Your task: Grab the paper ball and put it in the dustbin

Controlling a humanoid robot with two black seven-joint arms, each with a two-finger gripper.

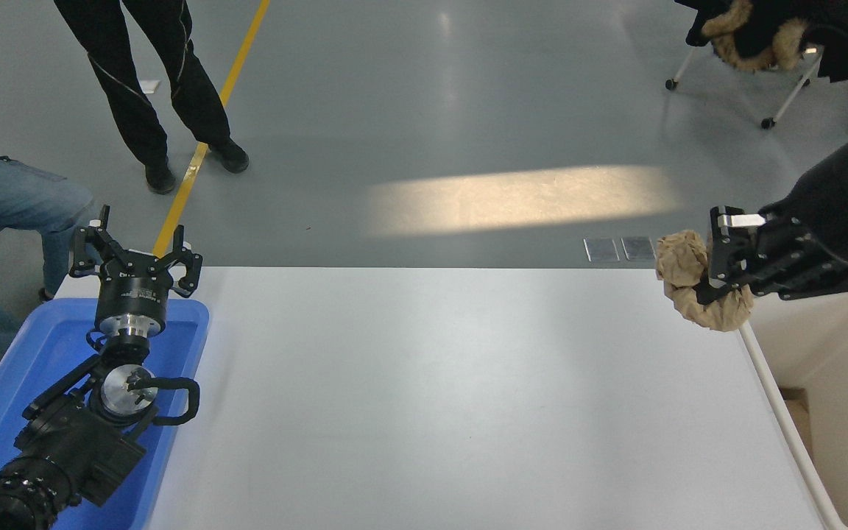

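My right gripper (711, 274) is shut on the paper ball (689, 276), a crumpled tan-brown lump, and holds it in the air above the table's far right corner. The ball hangs just left of the dustbin (829, 346), a cream-white tub standing beside the table's right edge. My left gripper (133, 254) is open and parked at the lower left, over the blue tray.
A shallow blue tray (34, 368) lies at the table's left edge under the left arm. A person's legs (152, 81) stand beyond the table at the top left, and a seated person's knee (12, 199) shows at the left edge. A chair with a coat (770, 37) stands at the top right.
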